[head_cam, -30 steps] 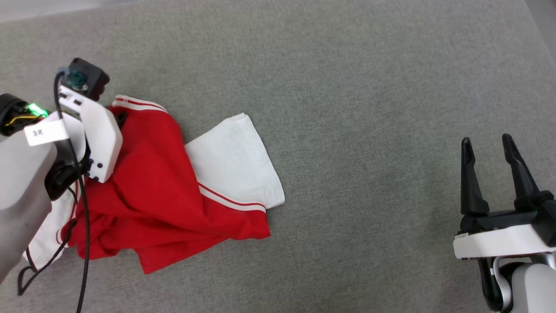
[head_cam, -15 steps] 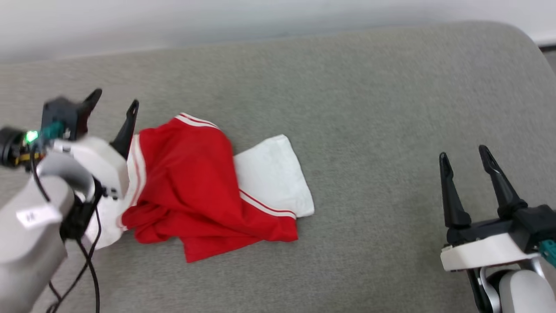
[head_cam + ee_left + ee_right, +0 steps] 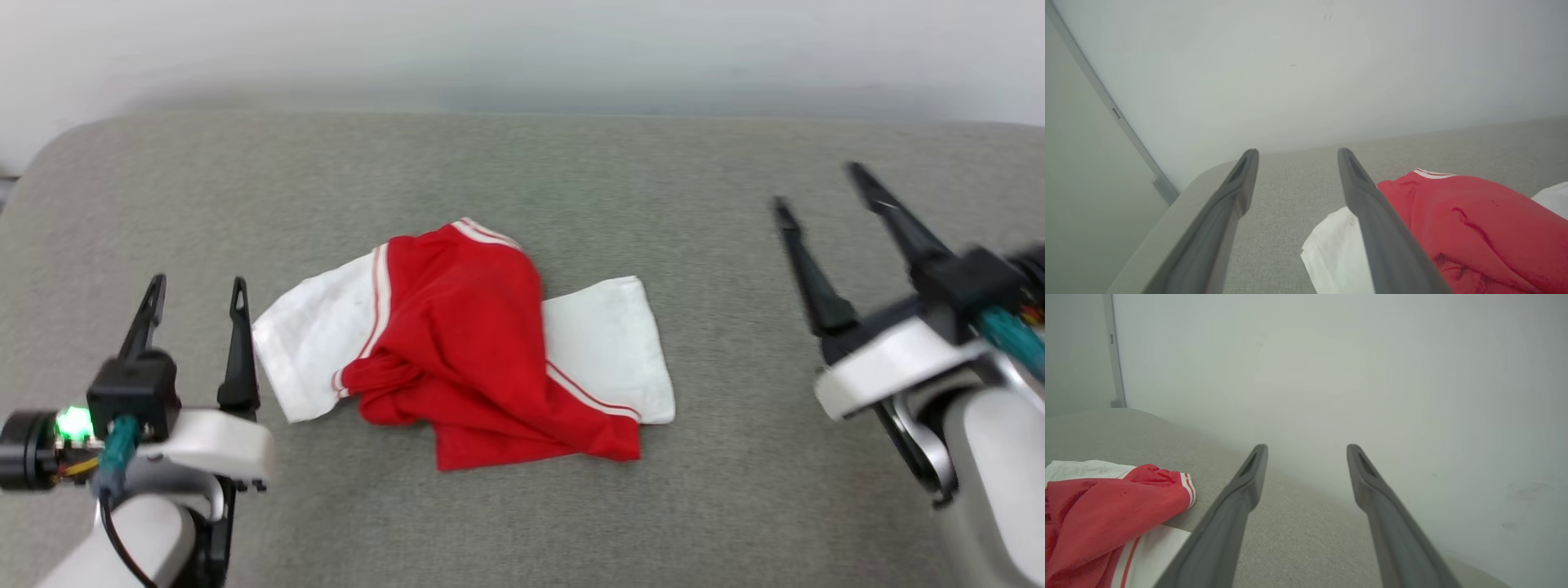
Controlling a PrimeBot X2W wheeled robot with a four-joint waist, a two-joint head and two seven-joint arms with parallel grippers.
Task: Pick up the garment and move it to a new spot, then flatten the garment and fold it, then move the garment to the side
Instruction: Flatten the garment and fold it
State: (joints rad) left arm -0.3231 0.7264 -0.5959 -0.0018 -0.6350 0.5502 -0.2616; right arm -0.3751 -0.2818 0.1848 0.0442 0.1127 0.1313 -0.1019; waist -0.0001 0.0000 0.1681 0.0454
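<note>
Garment (image 3: pixel 465 327) crumpled, soft red knit, white sleeves, on grey fabric (image 3: pixel 735 490); left tool (image 3: pixel 197 283), right tool (image 3: pixel 816 185) splayed.

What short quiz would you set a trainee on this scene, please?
1. True or false: the left gripper is shut on the red soft-knit T-shirt with white short sleeves.
2. How does the T-shirt lie on the grey fabric surface? A) spread flat B) crumpled in a heap C) neatly folded
3. Fill in: the right gripper has its jaws ___.

Key: 1 false, its jaws are open and empty; 2 B; 3 open.
</note>
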